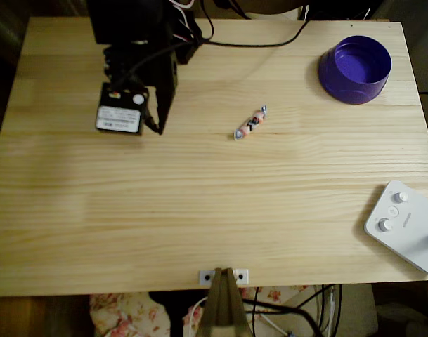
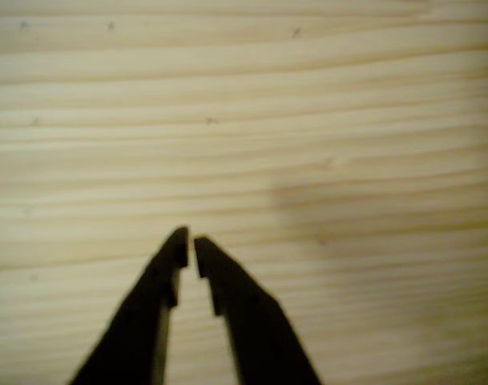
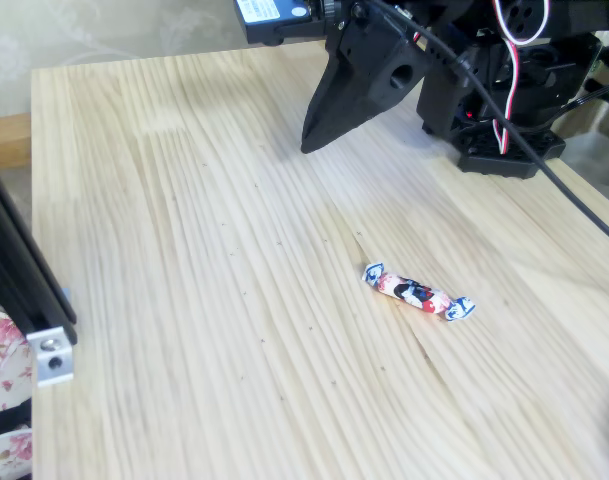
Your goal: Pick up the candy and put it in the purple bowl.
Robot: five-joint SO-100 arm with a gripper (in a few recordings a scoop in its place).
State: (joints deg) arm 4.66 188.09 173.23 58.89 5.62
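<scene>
Overhead view: my gripper [image 1: 158, 128] sat at about 10 o'clock on the pale wooden table [image 1: 199, 225], tips pointing down toward the board, nothing between them. In the wrist view the two black fingers [image 2: 227, 289] were nearly pressed together, with a thin sliver of bare wood grain showing between the tips [image 2: 189, 243]; gripper empty. The candy [image 1: 250, 123] lay flat on the table near centre, slightly toward 12 o'clock, well apart from my gripper and at roughly 3 o'clock from it, its long axis running diagonally with one twisted end toward 1 o'clock. In the fixed view the candy [image 3: 418, 292] showed pinkish wrap with dark marks and bluish-white twisted ends, resting alone on the boards; my gripper [image 3: 310, 146] hung above the table beyond it. The purple bowl [image 1: 355, 69] stood upright at about 2 o'clock near the table's corner, far from the candy.
</scene>
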